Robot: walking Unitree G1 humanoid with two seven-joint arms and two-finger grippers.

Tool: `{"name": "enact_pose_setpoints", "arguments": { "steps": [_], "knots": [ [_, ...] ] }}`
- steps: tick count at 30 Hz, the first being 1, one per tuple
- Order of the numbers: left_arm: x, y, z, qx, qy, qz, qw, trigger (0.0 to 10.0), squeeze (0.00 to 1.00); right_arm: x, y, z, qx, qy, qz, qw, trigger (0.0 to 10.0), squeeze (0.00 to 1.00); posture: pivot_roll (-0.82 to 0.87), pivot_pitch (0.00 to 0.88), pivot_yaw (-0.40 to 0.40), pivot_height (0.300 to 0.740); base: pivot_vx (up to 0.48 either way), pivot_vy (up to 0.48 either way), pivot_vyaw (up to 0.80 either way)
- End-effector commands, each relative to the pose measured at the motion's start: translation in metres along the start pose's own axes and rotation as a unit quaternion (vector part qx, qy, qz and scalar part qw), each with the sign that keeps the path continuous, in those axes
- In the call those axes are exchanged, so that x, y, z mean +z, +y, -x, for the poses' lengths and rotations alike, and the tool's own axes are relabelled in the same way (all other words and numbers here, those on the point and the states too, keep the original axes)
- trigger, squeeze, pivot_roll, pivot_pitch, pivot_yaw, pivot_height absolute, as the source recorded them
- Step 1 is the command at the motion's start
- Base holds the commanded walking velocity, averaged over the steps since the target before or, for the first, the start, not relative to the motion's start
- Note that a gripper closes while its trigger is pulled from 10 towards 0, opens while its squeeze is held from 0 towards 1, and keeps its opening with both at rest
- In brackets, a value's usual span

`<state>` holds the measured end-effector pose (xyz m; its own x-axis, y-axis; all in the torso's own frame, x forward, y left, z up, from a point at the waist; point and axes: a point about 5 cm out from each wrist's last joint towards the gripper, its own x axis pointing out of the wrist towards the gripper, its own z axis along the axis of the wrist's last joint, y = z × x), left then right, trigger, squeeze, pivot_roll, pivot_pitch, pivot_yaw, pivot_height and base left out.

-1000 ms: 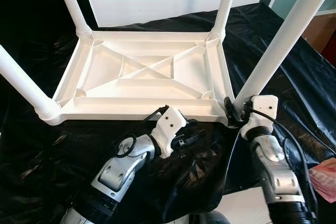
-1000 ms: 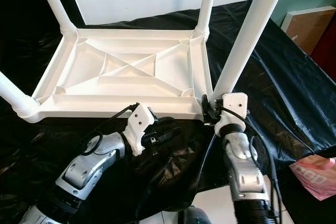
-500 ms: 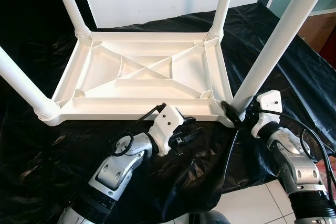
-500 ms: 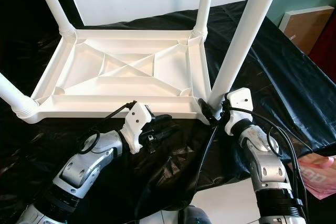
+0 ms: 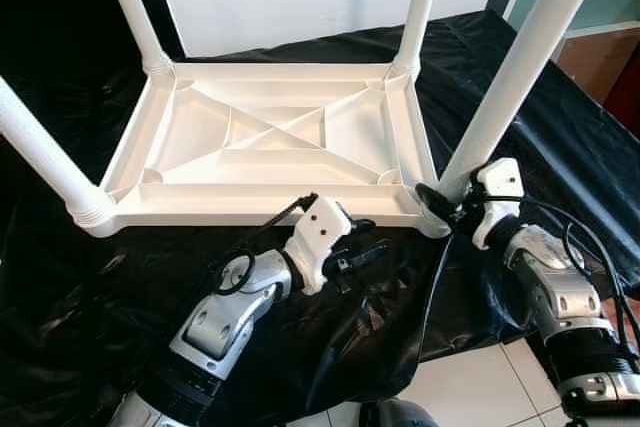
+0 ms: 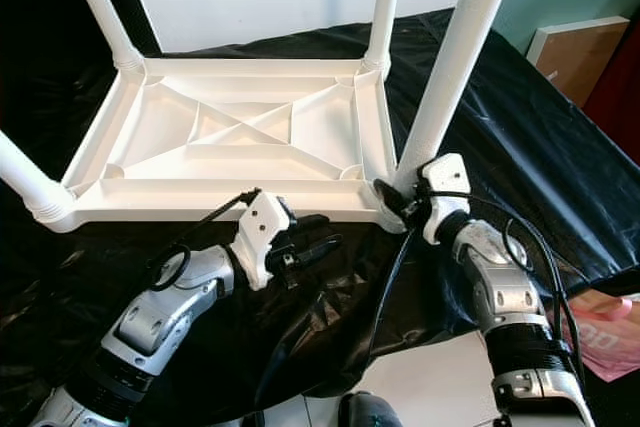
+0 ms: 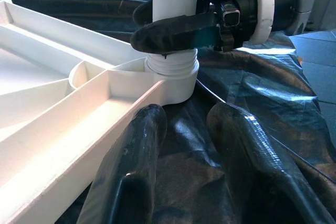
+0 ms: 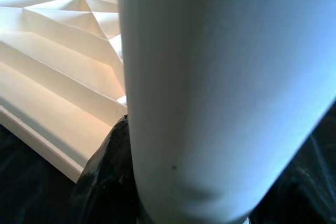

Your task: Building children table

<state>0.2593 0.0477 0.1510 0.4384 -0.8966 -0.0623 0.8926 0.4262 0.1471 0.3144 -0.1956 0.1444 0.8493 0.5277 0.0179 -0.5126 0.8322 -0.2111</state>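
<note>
Black plastic sheeting (image 5: 560, 147) covers the surface; white wall behind, pale floor tile at the near edge. Upside-down white children table (image 5: 270, 147) lies on the sheeting, ribbed underside up, four legs standing in the corner sockets.

Change over the last second: right arm has swung outward, elbow now off to the robot's right, and the right pincer (image 6: 400, 202) has turned somewhat at the near-right leg's base. Fingers now close around that leg just above the threaded collar; left wrist view shows one black finger (image 7: 173, 32) wrapped across the front of the leg. Reads as a grip taken for screwing or seating the leg, so the last corner is likely being tightened; assembly looks nearly done.

Left pincer (image 5: 362, 250) has edged closer to the tabletop's near rim. Fingers slightly parted, holding nothing, hovering just over the sheeting, pointing toward the same corner socket (image 7: 170, 77). Not touching the table as far as visible.

Pink object (image 6: 605, 332) at far right, well apart.
</note>
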Motion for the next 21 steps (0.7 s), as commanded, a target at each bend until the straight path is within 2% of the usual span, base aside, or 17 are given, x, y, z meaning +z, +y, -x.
{"name": "enact_pose_setpoints", "arguments": {
  "steps": [1, 3, 5, 7, 8, 11, 21],
  "knots": [
    [0.002, -0.005, 0.001, -0.025, -0.005, -0.003, 1.0, 10.0, 0.0, -0.009, 0.002, 0.003, 0.018, 0.023, 0.011, 1.0, 0.0, 0.0, 0.01, 0.095, -0.034, 0.74, 0.0, 0.0, 0.0],
    [0.002, -0.005, 0.001, -0.025, -0.004, -0.002, 1.0, 10.0, 0.0, -0.01, 0.002, 0.004, 0.014, 0.025, 0.009, 1.0, 0.0, 0.0, 0.01, 0.096, -0.034, 0.74, 0.0, 0.0, 0.0],
    [0.002, -0.005, 0.001, -0.024, -0.004, -0.001, 1.0, 10.0, 0.0, -0.013, 0.0, 0.006, 0.004, 0.029, 0.009, 1.0, 3.1, 0.0, 0.01, 0.102, -0.031, 0.74, 0.0, 0.0, 0.0],
    [0.002, -0.005, 0.001, -0.024, -0.004, -0.001, 1.0, 10.0, 0.0, -0.013, 0.0, 0.006, 0.004, 0.029, 0.009, 1.0, 3.1, 0.0, 0.01, 0.102, -0.031, 0.74, 0.0, 0.0, 0.0],
    [0.001, -0.005, 0.001, -0.025, -0.004, 0.0, 1.0, 10.0, 0.0, -0.014, 0.0, 0.007, -0.001, 0.03, 0.007, 1.0, 10.0, 0.0, 0.01, 0.103, -0.031, 0.74, 0.0, 0.0, 0.0],
    [0.001, -0.005, 0.001, -0.026, -0.004, 0.001, 1.0, 10.0, 0.0, -0.015, -0.001, 0.008, -0.01, 0.028, 0.002, 1.0, 10.0, 0.0, 0.0, 0.106, -0.027, 0.74, 0.0, 0.0, 0.0],
    [0.002, -0.005, 0.0, -0.03, -0.003, 0.002, 1.0, 10.0, 0.0, -0.015, 0.004, 0.014, -0.106, 0.019, -0.015, 0.994, 10.0, 0.0, -0.01, 0.12, -0.014, 0.74, 0.0, 0.0, 0.0]
  ]
}}
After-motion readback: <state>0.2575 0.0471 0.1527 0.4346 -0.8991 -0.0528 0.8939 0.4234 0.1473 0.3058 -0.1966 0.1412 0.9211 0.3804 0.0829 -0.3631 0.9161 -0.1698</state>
